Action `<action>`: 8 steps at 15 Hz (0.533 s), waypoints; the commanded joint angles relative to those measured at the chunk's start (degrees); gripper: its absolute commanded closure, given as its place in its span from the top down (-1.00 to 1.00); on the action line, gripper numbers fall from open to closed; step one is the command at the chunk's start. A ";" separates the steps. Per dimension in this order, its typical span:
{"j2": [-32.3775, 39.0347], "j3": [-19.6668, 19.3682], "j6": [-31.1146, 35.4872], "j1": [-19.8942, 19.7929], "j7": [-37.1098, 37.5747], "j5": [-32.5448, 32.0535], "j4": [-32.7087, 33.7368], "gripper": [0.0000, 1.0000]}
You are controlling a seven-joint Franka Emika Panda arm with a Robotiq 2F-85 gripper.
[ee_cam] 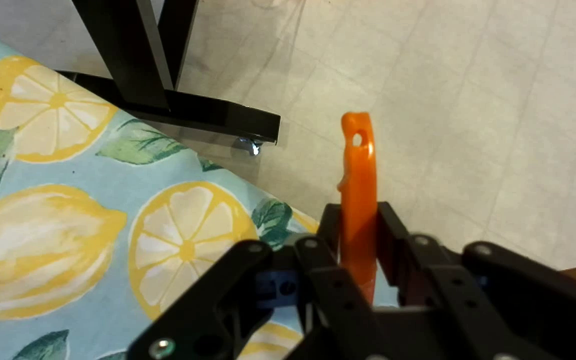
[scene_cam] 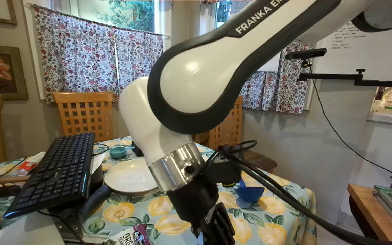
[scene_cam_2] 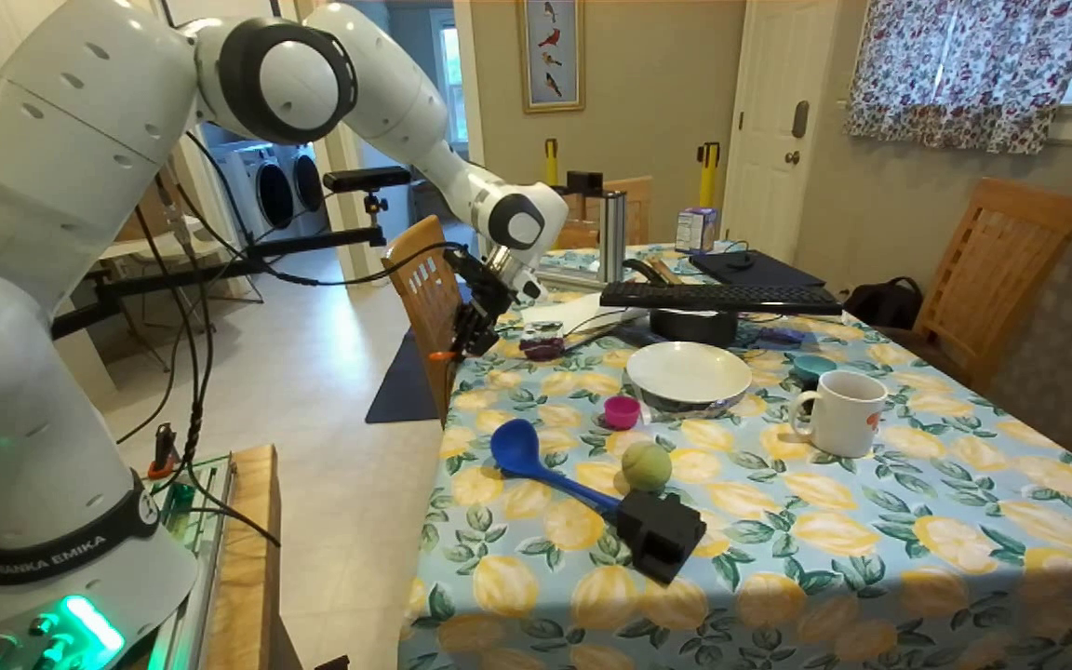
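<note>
In the wrist view my gripper is shut on an orange object. That object is long and narrow like a handle, with a small hole near its far end, and it points away between the two fingertips. Its lower end runs back between the fingers, partly hidden by them. An exterior view shows the gripper by the table's edge, the orange tip poking out toward the floor side. The gripper also appears at the bottom of an exterior view, where I see no orange. Closest on the table is a purple-and-white packet.
On the lemon-patterned tablecloth stand a white plate, mug, tennis ball, blue ladle, black device, pink cup and teal cup. A keyboard lies raised behind. A wooden chair is beside the gripper.
</note>
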 commanded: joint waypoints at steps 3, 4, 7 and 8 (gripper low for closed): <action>-0.75 0.06 0.14 1.35 0.96 -1.59 -0.80 -0.89; -1.44 0.23 0.68 1.38 0.66 -1.41 -1.77 -0.89; -5.30 1.11 4.37 1.09 -0.65 -0.24 -6.58 -0.89; -7.12 1.40 6.36 0.77 -1.01 0.28 -8.94 -0.89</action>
